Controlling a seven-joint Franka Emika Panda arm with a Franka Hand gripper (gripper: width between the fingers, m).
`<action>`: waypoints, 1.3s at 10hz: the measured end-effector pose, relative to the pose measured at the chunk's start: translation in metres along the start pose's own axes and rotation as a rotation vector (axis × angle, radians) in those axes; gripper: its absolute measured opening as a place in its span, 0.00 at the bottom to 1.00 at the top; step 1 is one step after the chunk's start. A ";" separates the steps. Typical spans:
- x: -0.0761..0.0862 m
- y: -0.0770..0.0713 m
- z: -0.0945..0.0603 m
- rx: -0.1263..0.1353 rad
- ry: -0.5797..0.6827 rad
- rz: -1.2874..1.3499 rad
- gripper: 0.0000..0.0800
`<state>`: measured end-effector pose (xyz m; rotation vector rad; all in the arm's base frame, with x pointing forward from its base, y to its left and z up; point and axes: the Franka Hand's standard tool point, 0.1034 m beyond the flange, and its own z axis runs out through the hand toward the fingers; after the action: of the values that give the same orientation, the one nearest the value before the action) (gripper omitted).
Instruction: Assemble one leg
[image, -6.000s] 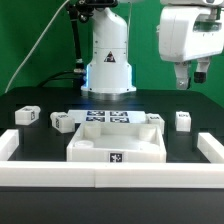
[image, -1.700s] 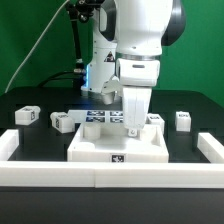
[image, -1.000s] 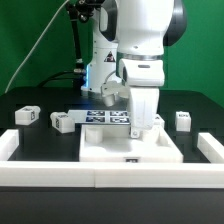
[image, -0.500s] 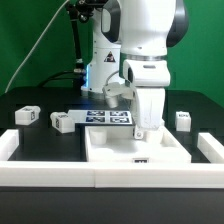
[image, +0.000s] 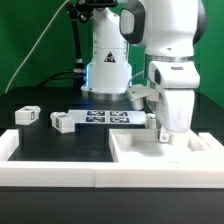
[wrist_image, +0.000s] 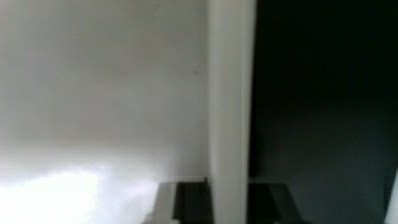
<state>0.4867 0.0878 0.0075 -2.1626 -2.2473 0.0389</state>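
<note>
Grips the far wall of the large white square tray-like plastic tabletop (image: 145, 153) with the two-finger gripper (image: 167, 138), jaws closed on that wall from both sides. Hangs straight down from the bulky white robot arm (image: 172, 50) at the exterior view's right. Confirms the hold in the wrist view: thin white wall (wrist_image: 231, 100) pinched between two dark fingertips (wrist_image: 189, 205).

Holds the tabletop flat on the black table (image: 40, 140), just behind the long white front rail (image: 60, 174) and running off the exterior view's right edge.

Shows one small white square plastic leg (image: 64, 122) with black-and-white tags at the exterior view's left, well apart from the gripper and just beside the marker board (image: 108, 117). Shows a second leg (image: 27, 115) of the same kind farther left, apart from the first.
</note>
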 end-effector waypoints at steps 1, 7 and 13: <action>-0.002 0.000 0.000 0.001 -0.001 0.003 0.08; -0.003 -0.001 0.001 0.002 -0.001 0.005 0.71; -0.002 -0.004 -0.009 -0.008 -0.004 0.034 0.81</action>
<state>0.4830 0.0859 0.0170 -2.2069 -2.2165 0.0342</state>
